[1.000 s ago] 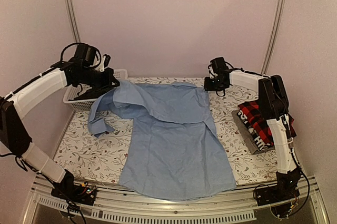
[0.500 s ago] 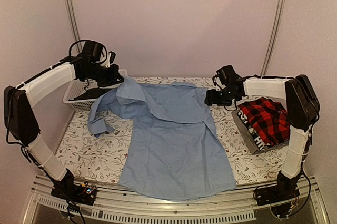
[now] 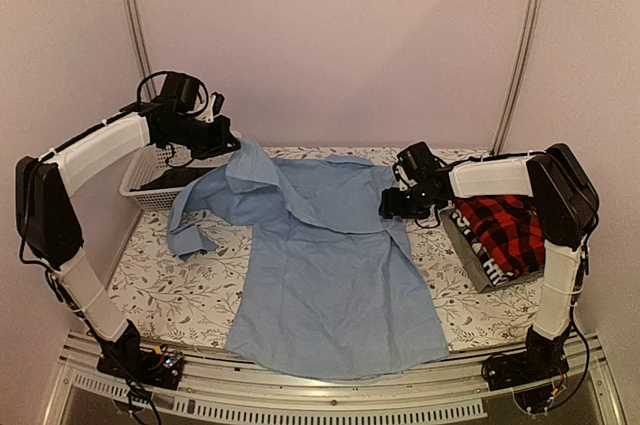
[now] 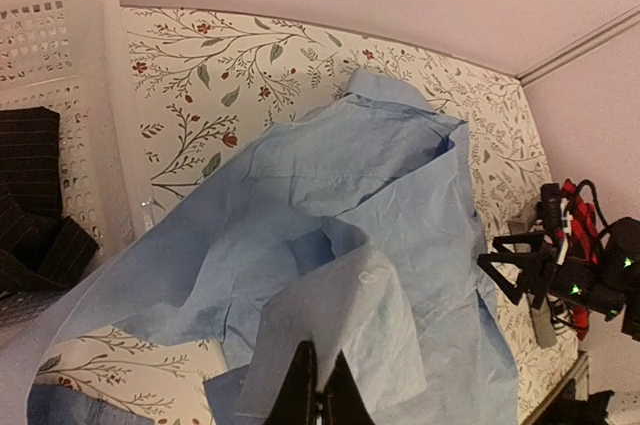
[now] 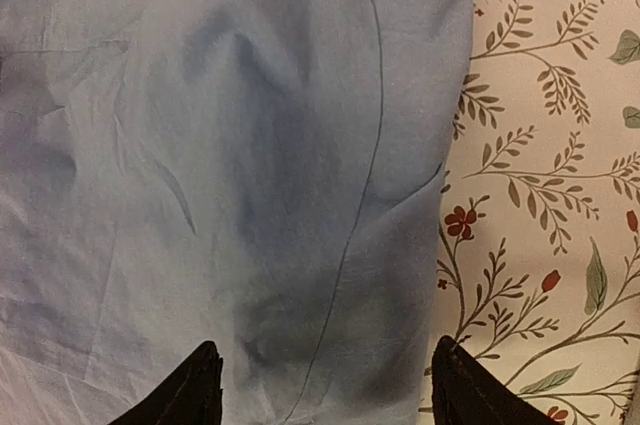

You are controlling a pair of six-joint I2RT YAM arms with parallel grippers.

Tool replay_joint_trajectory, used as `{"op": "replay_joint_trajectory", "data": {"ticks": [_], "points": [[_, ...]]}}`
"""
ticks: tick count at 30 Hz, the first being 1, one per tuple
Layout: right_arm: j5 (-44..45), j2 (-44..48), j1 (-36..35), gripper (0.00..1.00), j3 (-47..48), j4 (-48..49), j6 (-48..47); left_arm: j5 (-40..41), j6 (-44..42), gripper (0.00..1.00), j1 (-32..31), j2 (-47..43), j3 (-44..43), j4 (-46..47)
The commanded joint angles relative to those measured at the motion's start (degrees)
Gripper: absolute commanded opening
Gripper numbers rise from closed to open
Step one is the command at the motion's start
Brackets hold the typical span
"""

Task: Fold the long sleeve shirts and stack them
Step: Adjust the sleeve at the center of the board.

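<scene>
Blue shirt (image 3: 330,255) just below spread right pincer (image 5: 325,360), fold in left pincer (image 4: 318,390)

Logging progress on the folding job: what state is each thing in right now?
light blue shirt: unfolded, spread out, one upper part lifted
plaid shirt: folded, on top of the stack
grey shirt: folded, under the plaid shirt
basket: upright, dark cloth inside
left tool: shut on the light blue shirt
right tool: open, over that shirt's edge
</scene>
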State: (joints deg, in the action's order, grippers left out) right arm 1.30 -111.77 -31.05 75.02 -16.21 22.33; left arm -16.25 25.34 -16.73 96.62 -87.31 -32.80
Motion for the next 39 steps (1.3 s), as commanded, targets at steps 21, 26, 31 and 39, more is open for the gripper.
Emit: {"op": "replay_joint_trajectory", "data": {"ticks": [21, 26, 31, 39], "points": [[-1.9, -6.3, 5.6, 0.00, 4.0, 1.0, 0.1, -2.7, 3.2, 0.00, -0.6, 6.3, -4.8, 3.8], [-2.8, -5.4, 6.4, 0.14, 2.5, 0.7, 0.4, -2.7, 3.3, 0.00, -0.7, 6.7, -5.4, 3.9], [-2.8, 0.9, 6.4, 0.49, -2.8, 0.8, 0.4, -1.1, 2.8, 0.00, -0.7, 6.6, -6.3, 3.4], [-2.5, 15.8, 3.4, 0.73, -16.0, 0.7, 2.2, 0.5, 2.5, 0.00, -0.1, 8.4, -8.9, 2.8]]}}
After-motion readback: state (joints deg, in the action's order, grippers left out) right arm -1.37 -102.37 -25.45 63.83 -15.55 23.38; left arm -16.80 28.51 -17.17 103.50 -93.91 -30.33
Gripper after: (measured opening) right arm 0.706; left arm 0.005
